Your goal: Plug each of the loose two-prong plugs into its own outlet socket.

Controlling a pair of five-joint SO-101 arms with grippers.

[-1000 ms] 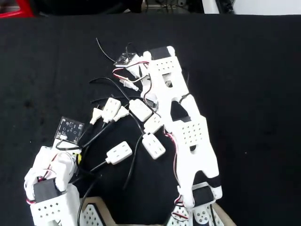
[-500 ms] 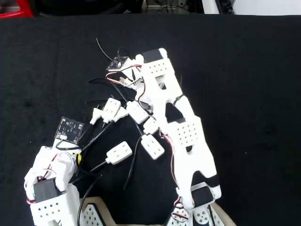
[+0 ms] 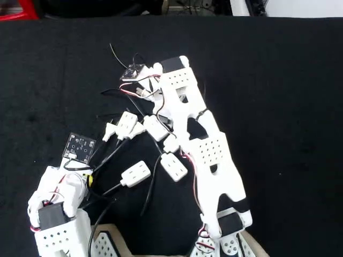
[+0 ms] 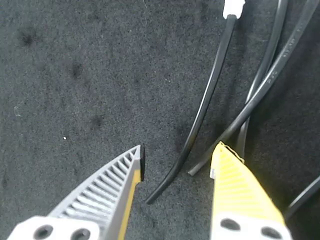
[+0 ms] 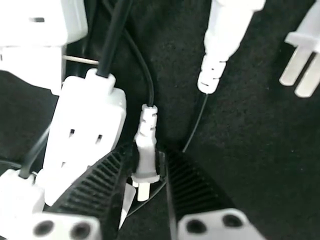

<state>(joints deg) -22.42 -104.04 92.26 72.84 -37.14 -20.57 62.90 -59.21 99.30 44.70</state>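
Black cloth covers the tabletop (image 3: 284,107), with lots of open room on the right side and the far side. White plugs (image 3: 109,131) and sockets (image 3: 135,173) lie in a bunch near the middle, with black cords (image 4: 210,95) running among them. The right arm (image 3: 214,155) stretches over this bunch. The right jaws are low over a small white plug (image 5: 146,131), just beside a white socket block (image 5: 85,130). The left arm (image 3: 56,209) sits at the near left. The left jaws are partly open over the cords, holding nothing.
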